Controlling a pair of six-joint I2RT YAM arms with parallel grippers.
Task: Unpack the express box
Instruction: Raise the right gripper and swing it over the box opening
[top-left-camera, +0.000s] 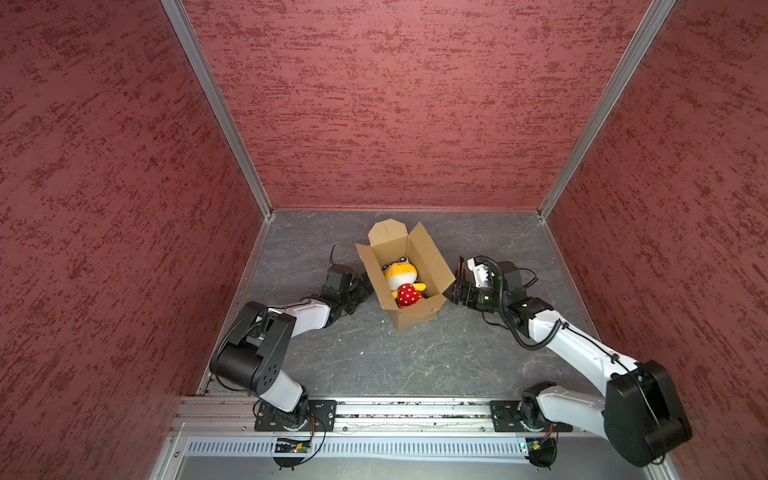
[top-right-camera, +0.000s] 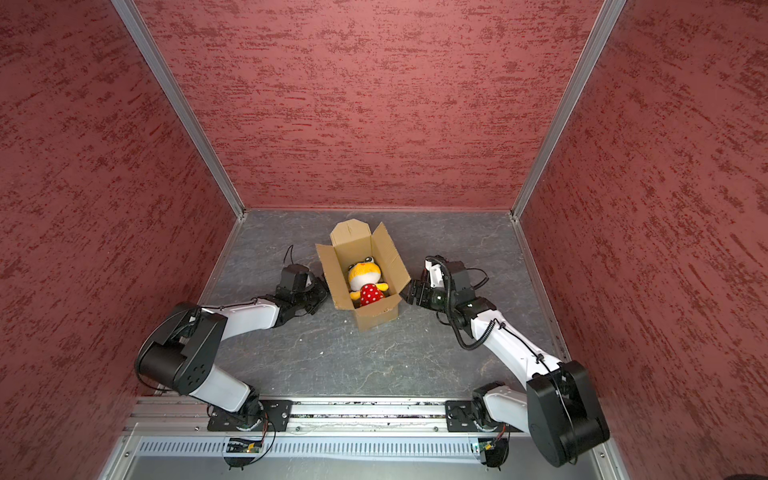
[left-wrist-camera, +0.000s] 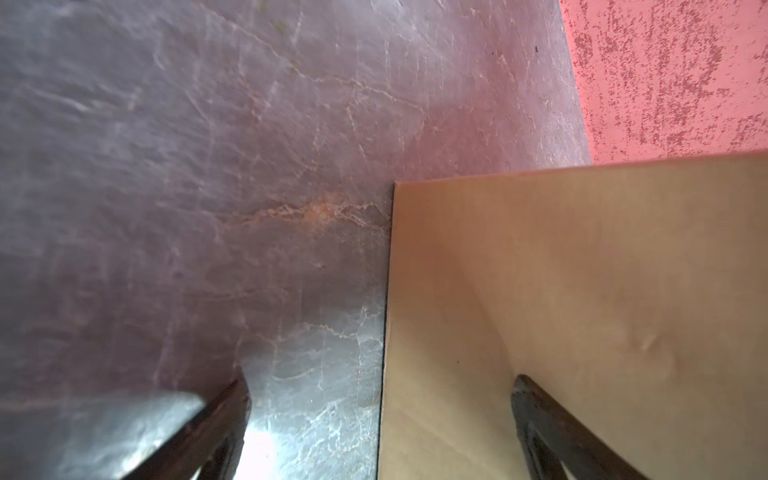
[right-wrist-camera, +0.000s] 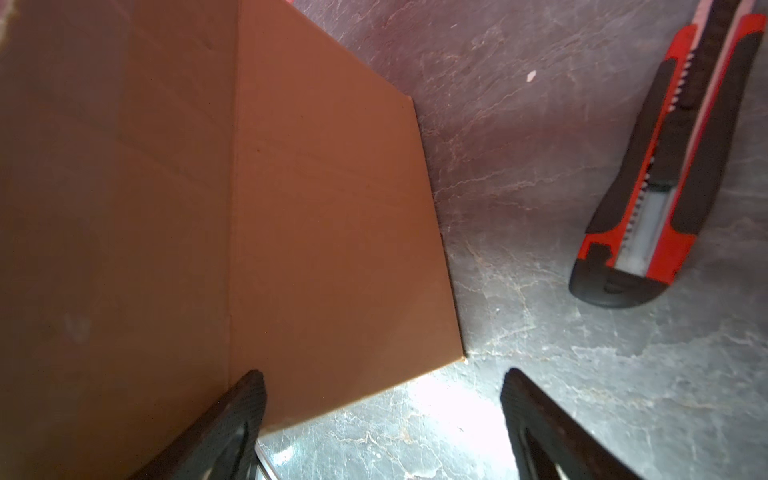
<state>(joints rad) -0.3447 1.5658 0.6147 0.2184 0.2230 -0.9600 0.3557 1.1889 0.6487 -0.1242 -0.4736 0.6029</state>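
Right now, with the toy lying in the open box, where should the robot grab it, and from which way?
Probably the red spotted tummy of the plush toy, from straight above. The express box has its flaps folded open, and its walls block every side. The toy lies face up, and the tummy looks narrower than the head, so it should be easier to pinch.

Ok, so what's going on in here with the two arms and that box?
The express box stands open on the table, flaps folded out, with a plush toy lying inside, not yet taken out. The left arm and right arm reach in low on either side of the box, jaws open and holding nothing. The right wrist view shows a red and black utility knife lying on the table beside the box, untouched.
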